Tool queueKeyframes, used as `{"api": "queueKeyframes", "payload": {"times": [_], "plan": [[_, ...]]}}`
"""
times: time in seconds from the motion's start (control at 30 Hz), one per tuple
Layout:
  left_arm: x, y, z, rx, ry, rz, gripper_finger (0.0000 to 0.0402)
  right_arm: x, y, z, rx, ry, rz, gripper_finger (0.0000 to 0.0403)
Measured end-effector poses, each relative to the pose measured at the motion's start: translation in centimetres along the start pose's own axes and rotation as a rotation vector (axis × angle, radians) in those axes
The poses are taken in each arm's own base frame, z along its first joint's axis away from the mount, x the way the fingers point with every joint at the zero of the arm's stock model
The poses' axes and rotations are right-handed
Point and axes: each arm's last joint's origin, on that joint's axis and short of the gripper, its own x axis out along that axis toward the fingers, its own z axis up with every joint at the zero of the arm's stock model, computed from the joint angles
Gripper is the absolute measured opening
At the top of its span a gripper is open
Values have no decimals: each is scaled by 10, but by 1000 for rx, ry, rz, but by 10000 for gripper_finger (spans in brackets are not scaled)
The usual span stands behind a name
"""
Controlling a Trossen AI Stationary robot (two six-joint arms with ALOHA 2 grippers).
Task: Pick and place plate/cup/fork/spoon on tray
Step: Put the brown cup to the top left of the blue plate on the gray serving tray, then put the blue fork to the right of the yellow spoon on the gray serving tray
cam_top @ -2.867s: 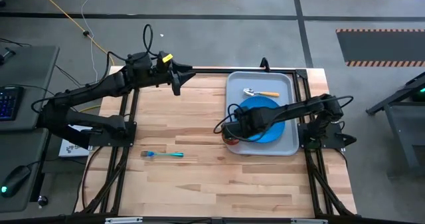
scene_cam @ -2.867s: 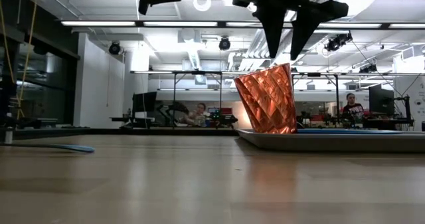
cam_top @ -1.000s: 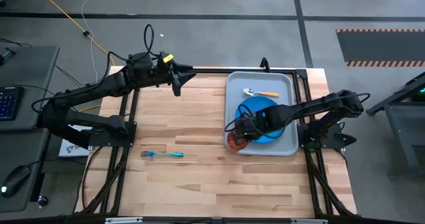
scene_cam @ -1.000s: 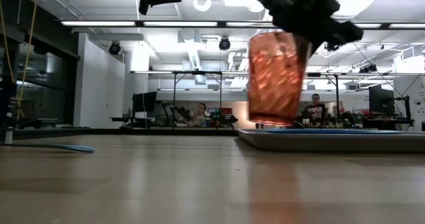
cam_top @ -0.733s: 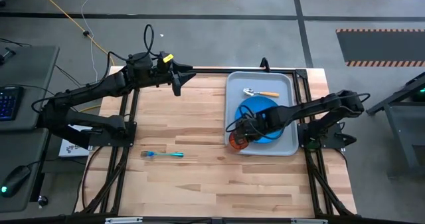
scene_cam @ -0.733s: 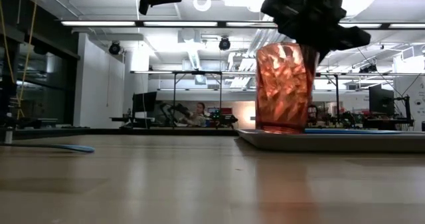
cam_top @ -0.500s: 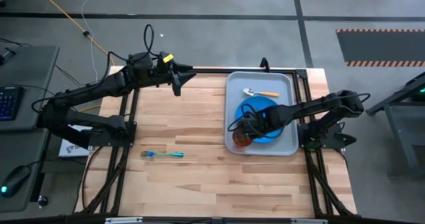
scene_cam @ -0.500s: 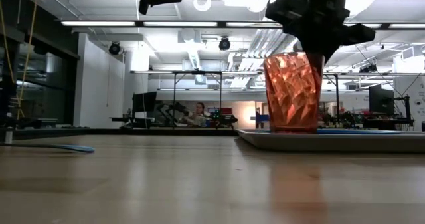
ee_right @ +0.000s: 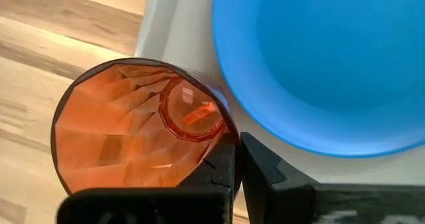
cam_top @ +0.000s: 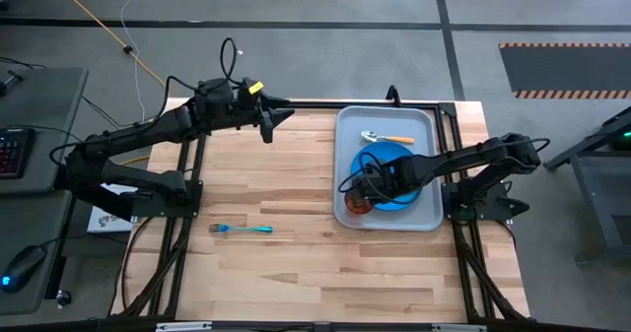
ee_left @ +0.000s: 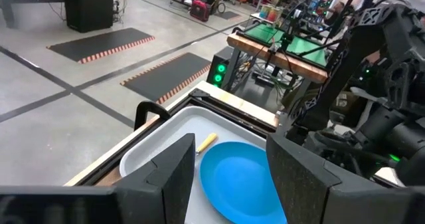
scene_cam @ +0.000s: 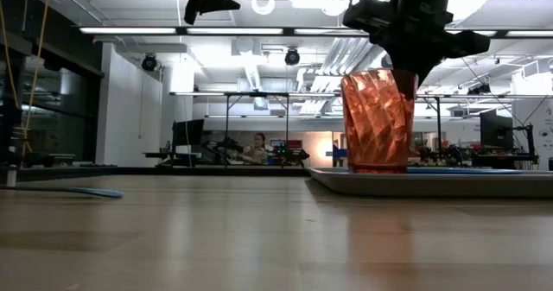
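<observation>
Cup [cam_top: 359, 205] upright on tray [cam_top: 350, 125], R end effector [cam_top: 361, 196] pinching rim

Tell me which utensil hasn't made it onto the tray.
The fork, teal-handled, lies alone on the bare wood. The spoon already rests inside the tray, beyond the plate.

Keyboard [cam_top: 10, 153] and mouse [cam_top: 20, 268] beside wooden table [cam_top: 296, 263]
</observation>
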Motion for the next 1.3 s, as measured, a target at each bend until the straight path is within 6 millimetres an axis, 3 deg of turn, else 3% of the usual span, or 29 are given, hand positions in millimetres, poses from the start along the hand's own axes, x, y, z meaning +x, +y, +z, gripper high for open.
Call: {"api": "queueKeyframes", "payload": {"times": [0.4, 0.67, 0.8, 1.03, 1.13, 1.3], "plan": [[-1, -2, 1, -46, 10, -65, 174, 0, 0, 0, 20, 13, 5, 35], [-2, -4, 1, -43, 21, -119, 174, -2, 0, 0, -6, 19, 14, 107], [-5, -5, 1, -42, 27, -150, 174, -24, -15, 1, -34, -10, 28, 147], [-10, -12, 1, 12, 61, -320, 174, -72, -61, 6, -4, -136, 21, 192], [-13, -18, -10, -6, 221, -403, 174, -86, -76, 7, 4, -196, 39, 200], [-31, -32, -51, -20, 706, -338, 174, -97, -87, 10, -16, -294, 57, 201]]}}
